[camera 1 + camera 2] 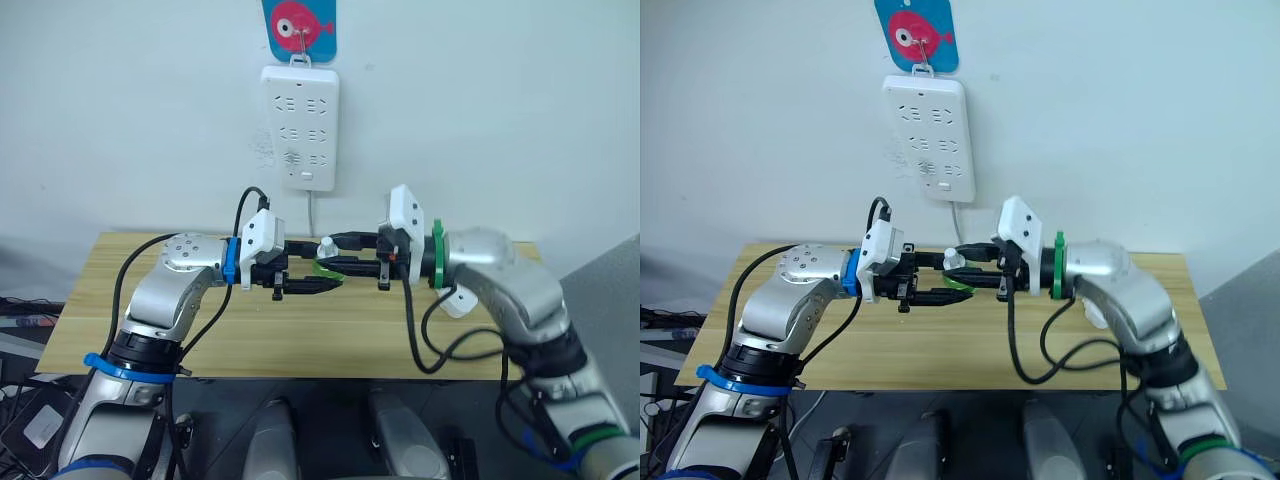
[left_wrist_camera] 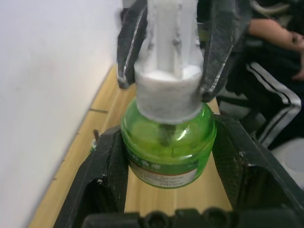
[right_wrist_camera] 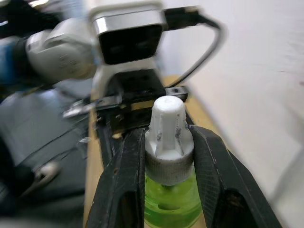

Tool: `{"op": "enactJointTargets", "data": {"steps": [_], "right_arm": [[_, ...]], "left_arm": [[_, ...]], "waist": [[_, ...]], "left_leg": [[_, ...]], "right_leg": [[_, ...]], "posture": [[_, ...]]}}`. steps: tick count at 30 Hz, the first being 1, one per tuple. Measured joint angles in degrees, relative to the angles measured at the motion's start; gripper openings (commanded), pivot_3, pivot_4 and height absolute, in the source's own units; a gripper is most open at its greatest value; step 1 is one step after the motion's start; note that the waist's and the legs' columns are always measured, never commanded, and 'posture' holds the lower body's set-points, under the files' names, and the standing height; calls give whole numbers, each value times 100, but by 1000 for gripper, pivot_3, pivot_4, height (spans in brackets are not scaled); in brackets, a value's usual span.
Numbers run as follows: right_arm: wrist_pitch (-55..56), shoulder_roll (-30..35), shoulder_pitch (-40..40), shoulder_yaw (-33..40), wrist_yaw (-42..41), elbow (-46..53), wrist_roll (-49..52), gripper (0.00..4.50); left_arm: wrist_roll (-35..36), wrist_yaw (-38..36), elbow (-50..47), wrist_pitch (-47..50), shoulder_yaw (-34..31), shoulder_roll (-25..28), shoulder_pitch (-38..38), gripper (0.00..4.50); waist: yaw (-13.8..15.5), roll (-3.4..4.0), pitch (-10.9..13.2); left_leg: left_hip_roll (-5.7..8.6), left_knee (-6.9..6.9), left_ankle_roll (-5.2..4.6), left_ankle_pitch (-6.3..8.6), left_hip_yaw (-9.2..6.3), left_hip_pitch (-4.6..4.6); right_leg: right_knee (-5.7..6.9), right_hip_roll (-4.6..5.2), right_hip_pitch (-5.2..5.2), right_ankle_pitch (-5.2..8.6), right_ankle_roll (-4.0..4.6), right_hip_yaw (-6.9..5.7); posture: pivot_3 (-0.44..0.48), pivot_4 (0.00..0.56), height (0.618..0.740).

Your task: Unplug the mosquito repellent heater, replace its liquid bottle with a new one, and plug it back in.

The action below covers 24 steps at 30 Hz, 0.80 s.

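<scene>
From the head cameras, the two arms meet above the wooden table (image 1: 300, 340), in front of the white wall power strip (image 1: 299, 125) hanging under a fish sticker (image 1: 299, 27). Between them is the new one (image 1: 326, 262) — a small green bottle with a white cap. The left gripper (image 1: 318, 277) and right gripper (image 1: 340, 248) both reach to it from opposite sides.

In the left wrist view, the left gripper's black fingers (image 2: 107, 166) clamp the green body of the bottle (image 2: 166, 147) on both sides, while the other gripper's fingers (image 2: 223, 52) press against the white cap (image 2: 167, 90).

In the right wrist view, the right gripper's fingers (image 3: 124, 190) are narrowed onto the ribbed white cap (image 3: 167, 137) — green bottle body below, the left gripper's wrist camera (image 3: 128, 40) beyond.
</scene>
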<state>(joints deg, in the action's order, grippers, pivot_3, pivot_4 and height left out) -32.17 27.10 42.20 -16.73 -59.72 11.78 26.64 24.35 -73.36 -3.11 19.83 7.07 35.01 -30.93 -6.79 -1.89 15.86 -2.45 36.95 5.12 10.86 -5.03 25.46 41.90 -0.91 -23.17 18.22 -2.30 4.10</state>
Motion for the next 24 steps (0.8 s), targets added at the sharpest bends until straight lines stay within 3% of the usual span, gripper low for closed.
{"op": "enactJointTargets", "data": {"steps": [4, 12, 15, 20, 24], "right_arm": [[285, 185, 449, -105, -963, -461, -59, 1024], [219, 343, -182, 390, -556, 278, -3, 3860], [8, 519, -725, 774, 33, 976, -23, 3899], [-231, -338, -1880, 630, 1988, 2158, -707, 3899], [-405, -909, -1937, 223, 2930, 2365, -1161, 3899]], "left_arm": [[32, -39, -231, -4, 5, -22, 56, 2293], [27, 375, -313, -29, -30, -183, 171, 2292], [40, 600, -261, 62, -87, -297, 188, 2292], [-63, 751, 32, 39, -60, -369, 186, 2292], [-100, 746, 95, -38, -18, -374, 137, 2292]], "waist": [[41, 3, -20], [53, 3, -23], [56, 1, -30], [-30, 8, -72], [-111, 8, -117]], "left_leg": [[-2, -6, 0, -1, -11, -4], [2, -1, 7, -4, -11, 2], [2, 0, 8, -5, -12, 2], [-4, -4, 14, -8, -7, -2], [-1, -6, 22, -14, -12, -3]], "right_leg": [[8, -2, 2, 0, 1, -7], [10, 4, 0, 0, 1, -6], [11, 3, 1, 0, 0, -5], [20, -4, -4, 0, 1, 1], [20, -4, -2, 0, 1, 0]], "posture": [[-111, 152, 725], [-145, 159, 725], [-153, 162, 725], [-172, 165, 725], [-175, 164, 725]]}}
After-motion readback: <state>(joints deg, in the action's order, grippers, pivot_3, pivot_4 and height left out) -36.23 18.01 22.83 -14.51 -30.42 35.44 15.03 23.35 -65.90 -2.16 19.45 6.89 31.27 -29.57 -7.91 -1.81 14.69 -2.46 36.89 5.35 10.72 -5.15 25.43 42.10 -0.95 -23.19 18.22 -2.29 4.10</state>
